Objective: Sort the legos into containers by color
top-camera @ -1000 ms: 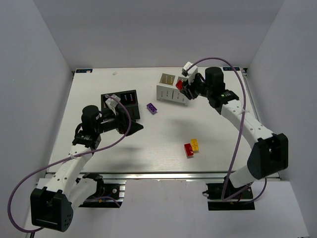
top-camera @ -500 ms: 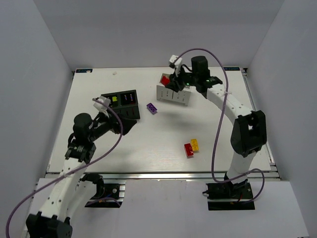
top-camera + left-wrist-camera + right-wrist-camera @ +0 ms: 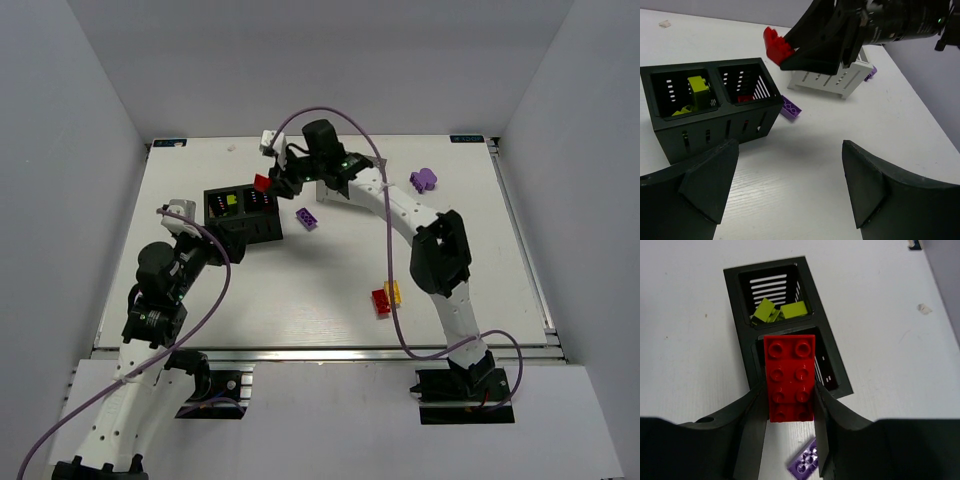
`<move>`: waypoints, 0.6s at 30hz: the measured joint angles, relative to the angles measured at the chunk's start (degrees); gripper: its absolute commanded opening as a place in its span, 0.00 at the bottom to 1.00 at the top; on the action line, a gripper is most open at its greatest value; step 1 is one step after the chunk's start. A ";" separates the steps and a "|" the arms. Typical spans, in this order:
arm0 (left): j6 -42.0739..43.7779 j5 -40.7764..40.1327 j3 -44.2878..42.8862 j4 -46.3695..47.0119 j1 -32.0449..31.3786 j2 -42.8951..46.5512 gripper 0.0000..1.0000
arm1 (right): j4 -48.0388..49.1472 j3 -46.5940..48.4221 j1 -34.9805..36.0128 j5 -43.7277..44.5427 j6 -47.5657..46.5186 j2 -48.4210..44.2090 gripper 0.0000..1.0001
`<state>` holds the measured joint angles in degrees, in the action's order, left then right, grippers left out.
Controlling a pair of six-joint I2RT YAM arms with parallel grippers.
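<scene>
My right fingers (image 3: 752, 432) grip a red brick (image 3: 790, 377) above the black box (image 3: 715, 132), lime bricks (image 3: 697, 87) already inside; left fingers (image 3: 705, 185) wide, empty. 4 bricks (image 3: 381, 302) wait on the counter (image 3: 300, 290).

No legible text, brand, number or sign anywhere; small sticker (image 3: 468, 138) on far table (image 3: 330, 270) edge unreadable.

Left tool (image 3: 788, 150) wide open, right tool (image 3: 790, 400) stretched far leftward, pinching red lego (image 3: 789, 367)
</scene>
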<state>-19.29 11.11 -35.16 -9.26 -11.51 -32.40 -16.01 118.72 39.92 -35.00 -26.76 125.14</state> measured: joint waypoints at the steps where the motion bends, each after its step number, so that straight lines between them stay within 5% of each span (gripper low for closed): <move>1: 0.00 -0.31 0.00 -0.26 0.00 -0.07 0.94 | 0.13 0.00 0.46 0.57 0.39 0.85 0.02; 9: 0.04 -0.81 0.00 -0.66 0.00 -0.11 0.94 | 1.92 2.99 3.28 4.57 2.21 6.71 0.15; 13: 0.22 -0.55 0.00 -0.68 0.00 -0.17 0.94 | 3.02 3.10 4.48 6.40 2.34 7.28 0.53; 18: 0.31 0.24 0.00 -0.66 0.00 -0.17 0.95 | 4.42 3.10 5.18 8.22 2.49 7.34 0.66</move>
<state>-18.98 11.35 -35.16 -9.91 -11.51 -32.58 -11.60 121.82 45.10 -26.79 -24.27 132.49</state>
